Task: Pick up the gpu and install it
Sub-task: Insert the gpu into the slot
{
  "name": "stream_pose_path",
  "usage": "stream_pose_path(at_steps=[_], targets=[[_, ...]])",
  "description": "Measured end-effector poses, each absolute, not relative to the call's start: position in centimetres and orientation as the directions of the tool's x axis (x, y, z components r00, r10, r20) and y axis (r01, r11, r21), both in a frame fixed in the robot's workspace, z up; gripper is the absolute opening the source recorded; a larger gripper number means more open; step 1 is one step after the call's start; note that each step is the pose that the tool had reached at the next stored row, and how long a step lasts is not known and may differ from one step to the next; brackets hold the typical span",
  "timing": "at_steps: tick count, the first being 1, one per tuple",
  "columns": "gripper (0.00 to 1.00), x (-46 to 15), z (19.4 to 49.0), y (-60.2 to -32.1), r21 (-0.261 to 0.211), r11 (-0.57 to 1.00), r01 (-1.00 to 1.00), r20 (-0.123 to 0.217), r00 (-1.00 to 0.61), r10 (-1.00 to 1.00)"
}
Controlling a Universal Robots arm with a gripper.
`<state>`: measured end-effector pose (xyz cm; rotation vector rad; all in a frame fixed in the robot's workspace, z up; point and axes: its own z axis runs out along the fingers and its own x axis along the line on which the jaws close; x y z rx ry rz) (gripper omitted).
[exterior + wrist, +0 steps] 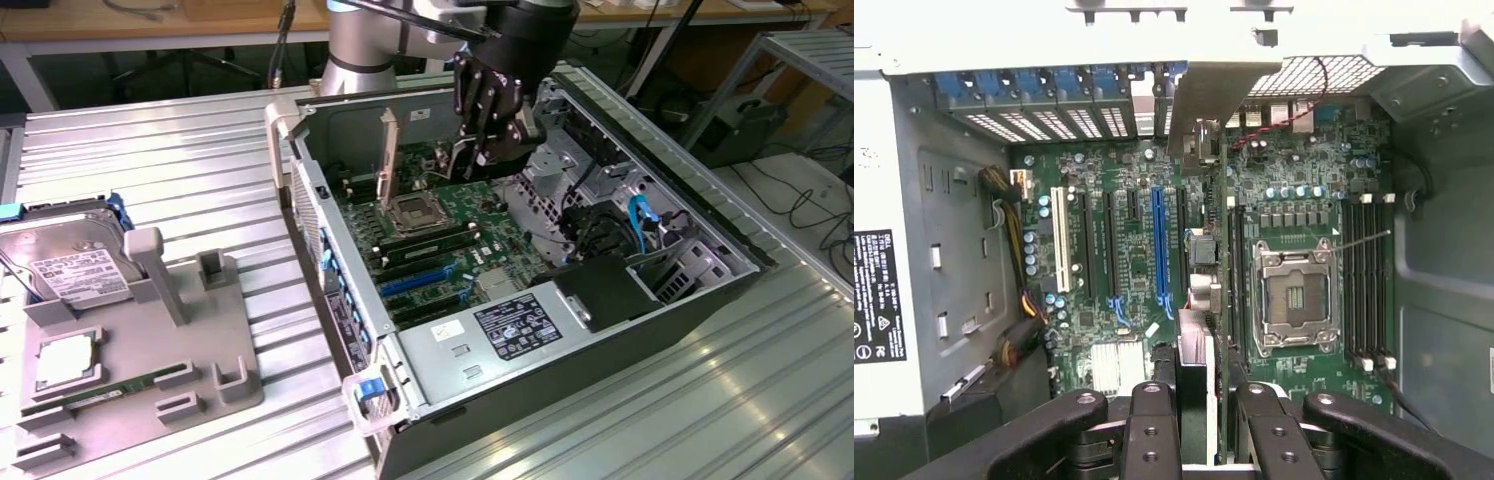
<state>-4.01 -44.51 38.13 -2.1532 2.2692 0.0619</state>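
Gripper [491, 150] hangs inside the open PC case [694, 290], at about 12 o'clock over the motherboard [454, 235]. Fingers [1154, 420] are closed narrowly on the gpu [1204, 250], held on edge so that it appears as a thin vertical line, silver bracket [1219, 95] toward the rear slot openings. The edge-down hold presumably suits pressing it into a slot. The card sits beside the blue slot [1157, 245], between it and the CPU socket [1294, 295]; whether it's seated, cannot tell. Hard drive [74, 255] rests on the fixture at 9 o'clock
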Motion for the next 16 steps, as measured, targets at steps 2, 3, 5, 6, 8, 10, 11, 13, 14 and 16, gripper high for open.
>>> stream_pose_path(at_steps=[2,3,5,6,8,10,11,13,14,16], targets=[[0.28,-4.02,38.00,-44.51,0.020,0.052,-0.998,-0.037,-0.052,-0.998],[0.28,-4.02,37.92,-44.51,0.020,0.051,-0.999,-0.037,-0.052,-0.998],[0.28,-4.03,37.78,-44.53,0.020,0.047,-0.999,-0.036,-0.048,-0.998],[0.28,-4.04,37.72,-44.55,0.020,0.044,-0.999,-0.037,-0.045,-0.998],[0.28,-4.06,37.59,-44.59,0.020,0.038,-0.999,-0.037,-0.039,-0.999],[0.28,-4.08,37.45,-44.60,0.020,0.037,-0.999,-0.037,-0.037,-0.999],[0.28,-4.08,37.41,-44.60,0.020,0.037,-0.999,-0.037,-0.037,-0.999],[0.28,-4.09,37.32,-44.61,0.020,0.036,-0.999,-0.037,-0.037,-0.999],[0.28,-4.09,37.28,-44.61,0.020,0.036,-0.999,-0.037,-0.037,-0.999],[0.28,-4.09,37.19,-44.62,0.020,0.036,-0.999,-0.037,-0.037,-0.999]])
